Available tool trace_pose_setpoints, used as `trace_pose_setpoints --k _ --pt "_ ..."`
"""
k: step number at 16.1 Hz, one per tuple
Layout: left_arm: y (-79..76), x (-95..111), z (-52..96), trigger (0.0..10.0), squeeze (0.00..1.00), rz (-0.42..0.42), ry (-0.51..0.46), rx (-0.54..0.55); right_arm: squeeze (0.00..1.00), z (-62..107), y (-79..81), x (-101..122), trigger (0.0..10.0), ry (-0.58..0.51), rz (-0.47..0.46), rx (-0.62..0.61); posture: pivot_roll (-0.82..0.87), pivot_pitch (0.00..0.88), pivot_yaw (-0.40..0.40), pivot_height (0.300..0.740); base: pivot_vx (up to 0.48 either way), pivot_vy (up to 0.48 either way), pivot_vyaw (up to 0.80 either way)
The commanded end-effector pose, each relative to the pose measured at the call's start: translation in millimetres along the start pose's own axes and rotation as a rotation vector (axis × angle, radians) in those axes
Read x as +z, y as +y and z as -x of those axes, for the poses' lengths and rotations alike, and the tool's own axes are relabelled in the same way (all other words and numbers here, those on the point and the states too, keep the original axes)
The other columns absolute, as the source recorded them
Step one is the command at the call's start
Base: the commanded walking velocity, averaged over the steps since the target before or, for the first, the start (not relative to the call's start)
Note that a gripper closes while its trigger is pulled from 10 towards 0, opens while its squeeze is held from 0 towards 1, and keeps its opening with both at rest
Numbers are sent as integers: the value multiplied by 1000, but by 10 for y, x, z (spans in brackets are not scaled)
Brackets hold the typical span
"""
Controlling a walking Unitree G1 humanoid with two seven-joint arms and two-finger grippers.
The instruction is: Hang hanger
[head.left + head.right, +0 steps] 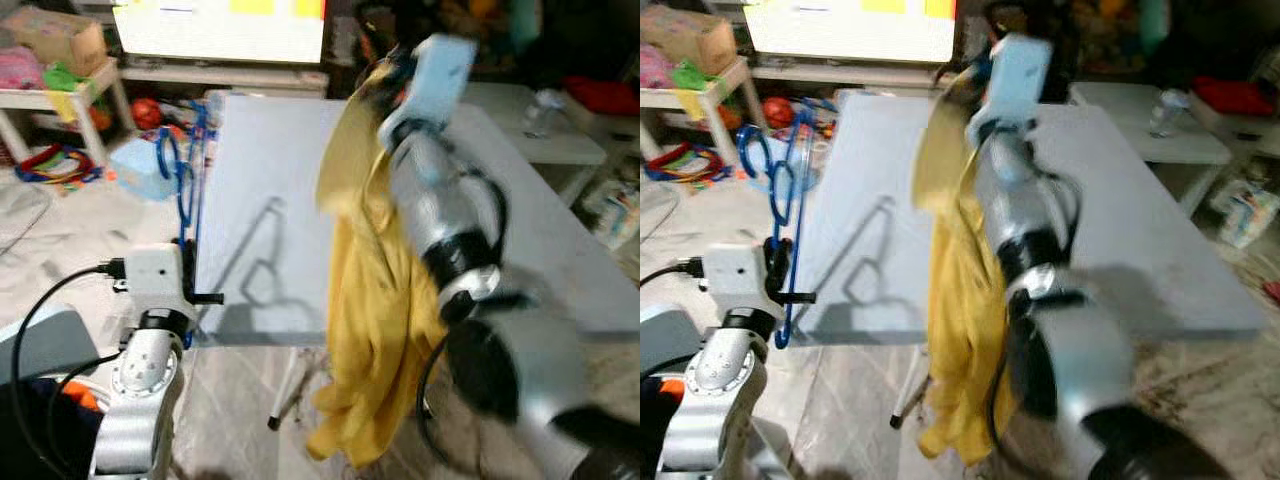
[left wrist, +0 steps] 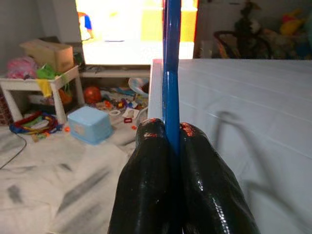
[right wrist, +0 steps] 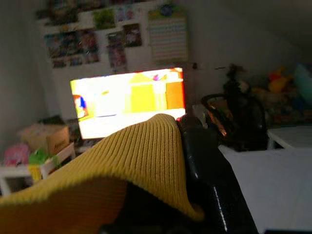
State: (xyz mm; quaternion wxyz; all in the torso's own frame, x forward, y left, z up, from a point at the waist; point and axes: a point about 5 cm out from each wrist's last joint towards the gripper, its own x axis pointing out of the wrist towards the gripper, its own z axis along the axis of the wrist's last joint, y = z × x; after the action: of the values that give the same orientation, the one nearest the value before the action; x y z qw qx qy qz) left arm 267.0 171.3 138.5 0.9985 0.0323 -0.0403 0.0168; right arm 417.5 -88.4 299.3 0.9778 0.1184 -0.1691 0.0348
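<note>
Two arms are at work over a pale grey bench point(image 1: 560, 270); the left pincer point(image 2: 171, 134) stands at the bench's near left corner, its two black fingers point(image 2: 146, 161) pressed together on the thin blue bar of a blue hanger point(image 1: 780, 190); the hanger stands upright along the bench's left edge, its loops rising above the pincer and its lower end reaching just below the wrist; its shadow lies on the bench top beside it. The right arm point(image 1: 450, 230) is raised over the middle of the bench, blurred in both eye views; the right pincer point(image 3: 200, 146) holds a yellow ribbed garment point(image 1: 370, 340), a fold of the knit draped over one black finger point(image 3: 209, 170) in the right wrist view; the cloth hangs from the pincer down past the bench's near edge toward the floor point(image 1: 60, 240); whether the fingers are fully closed on it cannot be told, but the cloth is carried by them. Beyond the bench's far edge a bright screen point(image 1: 220, 25) glows on a low white shelf; to the left of the bench the floor carries scattered toys, a light blue box point(image 2: 92, 124), an orange ball point(image 1: 146, 112) and a small white side table point(image 2: 44, 87) with a cardboard box point(image 2: 46, 51) on it; a second white table point(image 1: 1150, 125) stands off the bench's far right corner.
</note>
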Motion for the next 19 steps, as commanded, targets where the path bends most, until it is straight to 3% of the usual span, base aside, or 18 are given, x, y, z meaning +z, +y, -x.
trace_pose_setpoints --k 1,4,7,13,15,19 --pt "-108 -176 36 10000 0 -7 89 -48 0 -99 -195 263 10000 -70 -39 -91 218 0 -100 740 0 0 0" --pt "-124 -147 34 10000 0 10 79 -47 0 -204 -277 607 10000 -143 -74 -160 231 0 -111 740 0 -283 0" --pt "-115 -159 57 10000 0 18 86 -37 0 -198 -282 543 10000 -121 -93 -146 230 0 -113 740 82 -420 0" --pt "-88 -183 84 10000 0 67 99 -3 0 14 -143 -124 10000 28 -74 -16 222 0 -112 740 86 -125 0" --pt "-81 -199 93 10000 0 90 110 14 0 159 -122 -401 10000 79 -70 42 217 0 -110 740 0 0 0" --pt "-84 -177 88 10000 0 102 97 0 0 405 -274 -734 10000 127 -35 67 214 0 -106 740 0 0 0"
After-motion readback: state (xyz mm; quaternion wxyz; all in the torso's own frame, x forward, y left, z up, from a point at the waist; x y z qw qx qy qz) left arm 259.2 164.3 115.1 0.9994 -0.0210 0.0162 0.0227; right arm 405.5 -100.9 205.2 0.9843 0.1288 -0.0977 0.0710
